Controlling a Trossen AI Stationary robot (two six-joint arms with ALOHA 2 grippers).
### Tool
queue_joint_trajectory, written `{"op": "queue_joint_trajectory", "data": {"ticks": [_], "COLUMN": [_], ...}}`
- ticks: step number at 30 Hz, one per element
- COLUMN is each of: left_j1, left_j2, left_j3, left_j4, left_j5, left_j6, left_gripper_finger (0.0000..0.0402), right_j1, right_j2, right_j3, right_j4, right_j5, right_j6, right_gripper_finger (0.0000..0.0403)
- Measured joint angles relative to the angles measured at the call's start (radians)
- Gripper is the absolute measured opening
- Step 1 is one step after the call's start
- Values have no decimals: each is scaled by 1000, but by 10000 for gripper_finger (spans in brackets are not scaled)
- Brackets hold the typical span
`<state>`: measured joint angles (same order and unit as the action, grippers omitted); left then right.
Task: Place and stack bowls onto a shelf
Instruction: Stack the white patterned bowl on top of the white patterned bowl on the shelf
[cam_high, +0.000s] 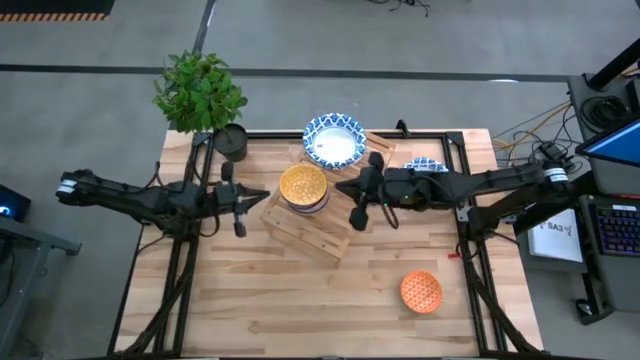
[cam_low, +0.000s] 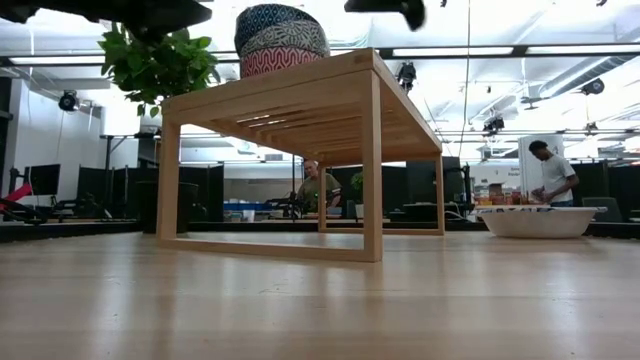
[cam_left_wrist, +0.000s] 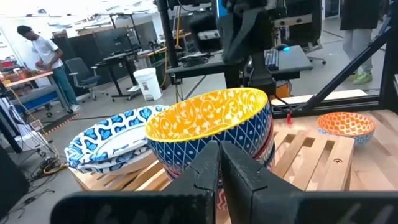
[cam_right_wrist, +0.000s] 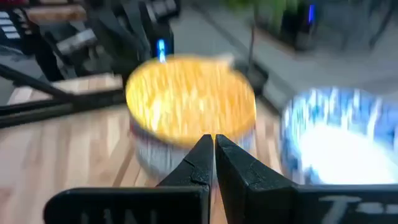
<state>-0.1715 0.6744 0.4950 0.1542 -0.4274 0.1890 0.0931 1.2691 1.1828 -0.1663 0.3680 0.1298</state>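
A stack of small bowls (cam_high: 303, 187) with the mustard-yellow bowl (cam_left_wrist: 208, 115) on top stands on the slatted wooden shelf (cam_high: 318, 228). From table height, teal and pink-red bowls (cam_low: 281, 38) show lower in that stack. A white bowl with a blue rim (cam_high: 334, 141) sits at the shelf's far end. My left gripper (cam_high: 266, 195) is shut, level, just left of the stack, with a small gap. My right gripper (cam_high: 341, 187) is shut, just right of the stack, and holds nothing. An orange bowl (cam_high: 421, 291) rests on the table near the right front.
Another blue-rimmed white bowl (cam_high: 425, 164) lies on the table, partly under my right arm. A dark plant pot (cam_high: 230, 141) with a leafy plant stands at the table's far left corner. People stand in the room beyond the table. Bare tabletop (cam_high: 290, 300) lies toward the near edge.
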Motion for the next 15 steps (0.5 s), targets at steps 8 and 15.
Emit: {"op": "queue_joint_trajectory", "data": {"ticks": [8, 15], "left_j1": [0, 1], "left_j2": [36, 51], "left_j3": [0, 0], "left_j4": [5, 30], "left_j5": [-4, -8], "left_j6": [11, 19], "left_gripper_finger": [0, 0], "right_j1": [26, -40], "right_j2": [-26, -23], "right_j3": [53, 36], "right_j4": [-541, -1029], "right_j5": [-3, 15], "right_j6": [448, 829], "right_gripper_finger": [9, 9]}}
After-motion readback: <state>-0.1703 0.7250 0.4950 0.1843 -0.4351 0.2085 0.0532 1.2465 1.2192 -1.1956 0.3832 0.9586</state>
